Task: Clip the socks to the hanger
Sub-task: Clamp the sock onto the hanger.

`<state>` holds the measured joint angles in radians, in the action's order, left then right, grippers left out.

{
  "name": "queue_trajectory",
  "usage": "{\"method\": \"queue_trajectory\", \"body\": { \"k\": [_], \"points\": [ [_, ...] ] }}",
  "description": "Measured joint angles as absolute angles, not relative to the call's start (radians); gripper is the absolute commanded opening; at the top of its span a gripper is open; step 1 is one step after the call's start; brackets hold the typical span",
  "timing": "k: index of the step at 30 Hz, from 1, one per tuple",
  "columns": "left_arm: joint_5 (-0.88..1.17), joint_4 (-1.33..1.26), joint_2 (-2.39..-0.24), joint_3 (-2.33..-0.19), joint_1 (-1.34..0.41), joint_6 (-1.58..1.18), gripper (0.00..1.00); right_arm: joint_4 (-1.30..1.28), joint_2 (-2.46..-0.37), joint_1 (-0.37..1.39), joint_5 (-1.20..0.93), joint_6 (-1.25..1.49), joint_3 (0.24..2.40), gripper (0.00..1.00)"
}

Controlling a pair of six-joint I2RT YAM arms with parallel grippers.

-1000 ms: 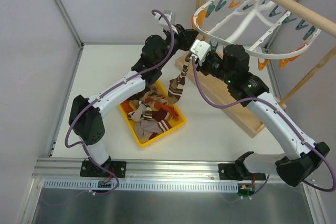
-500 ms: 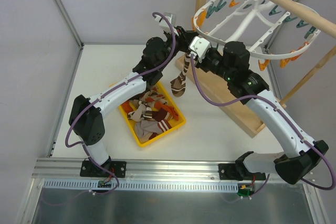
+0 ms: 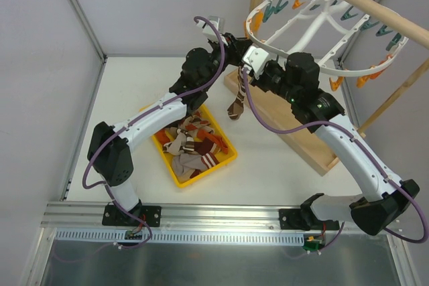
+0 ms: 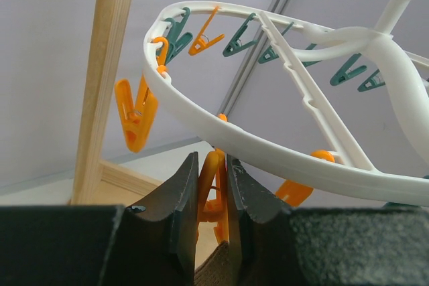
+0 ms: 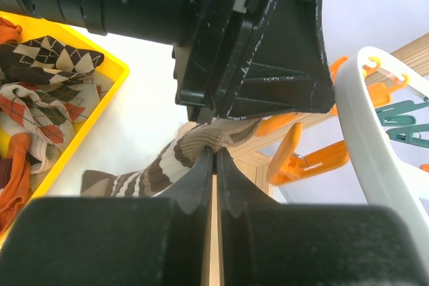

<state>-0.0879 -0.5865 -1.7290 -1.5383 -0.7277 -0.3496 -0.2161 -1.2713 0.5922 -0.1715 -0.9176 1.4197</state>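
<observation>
- Holding the striped sock (image 5: 154,172): your right gripper (image 5: 214,155) was pinched fully closed on it near one end. The rest hung free toward 6 o'clock in the top view.
- Your left gripper (image 4: 212,169) was narrow, its pads pressed on either side of an orange clothespin (image 4: 213,195). That pin hung under the near rim of the hanger (image 4: 268,159).
- I couldn't tell whether the pin's mouth was actually open.
- Key relation: the sock's held end sat at 6 o'clock of the pin, just beneath it. Brown fabric showed at the bottom edge of the left wrist view, between the pads. Touching the pin or not, I couldn't tell.
- The sock's long axis ran near vertical, and so did the pin's, so the two lined up end to end.
- In the top view both grippers met at about 8 o'clock on the hanger ring, close together.
- The other socks (image 3: 191,142) lay in the yellow tray (image 5: 100,98), at 7 o'clock of the hanging sock and well apart from it.
- My read: you were mid-clip on the first sock. The next move is the right arm's, feeding the sock edge toward 12 o'clock into the pin while the left one squeezes.
- Risk: the edge bunches against the pin instead of entering.
</observation>
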Motion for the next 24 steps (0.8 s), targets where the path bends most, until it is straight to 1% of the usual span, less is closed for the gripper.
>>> {"method": "queue_trajectory", "body": {
  "k": [13, 24],
  "points": [
    [-0.094, -0.586, -1.724, -1.538, -0.735, -0.343, 0.0, -0.217, -1.273, 0.592, -0.136, -0.918, 1.42, 0.01],
    [-0.218, -0.605, -1.724, -1.538, -0.787, -0.248, 0.0, -0.234, -1.301, 0.592, -0.116, -0.9, 1.42, 0.01]
  ]
}}
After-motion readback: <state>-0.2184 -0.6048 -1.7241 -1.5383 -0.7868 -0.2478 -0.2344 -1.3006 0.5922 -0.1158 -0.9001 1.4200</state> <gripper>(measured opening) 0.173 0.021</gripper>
